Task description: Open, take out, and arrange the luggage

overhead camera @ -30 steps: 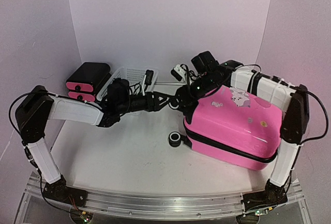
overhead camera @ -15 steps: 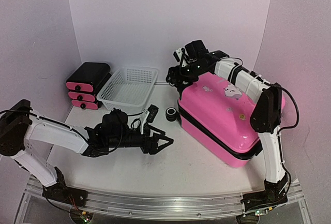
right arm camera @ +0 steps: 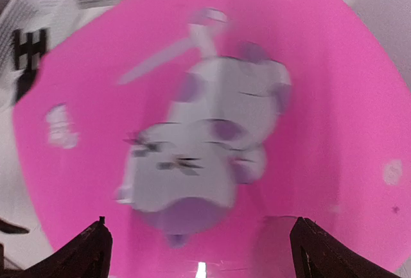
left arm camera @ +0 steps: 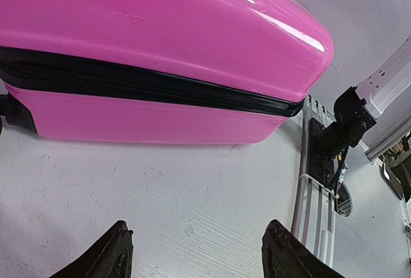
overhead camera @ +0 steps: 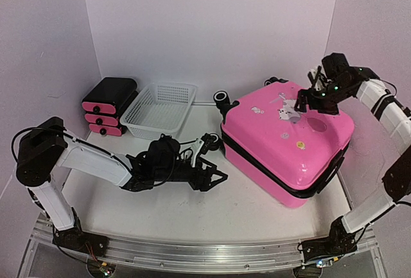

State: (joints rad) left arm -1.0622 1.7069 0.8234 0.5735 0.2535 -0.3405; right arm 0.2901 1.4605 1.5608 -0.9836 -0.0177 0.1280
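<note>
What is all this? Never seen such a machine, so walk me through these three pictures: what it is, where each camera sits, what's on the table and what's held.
It is a pair of robot arms fixed at the near edge of a table, each ending in a two-finger gripper. The wide picture comes from a camera above and behind them. The other two come from cameras on the wrists, so each shows its own black fingertips at the bottom. On the table lie a closed pink suitcase, a white basket and a small black drawer unit with pink fronts. The left gripper hangs low over the table, facing the suitcase's side. The right gripper is over its top, looking down at a white cartoon sticker. Both are open and hold nothing.
</note>
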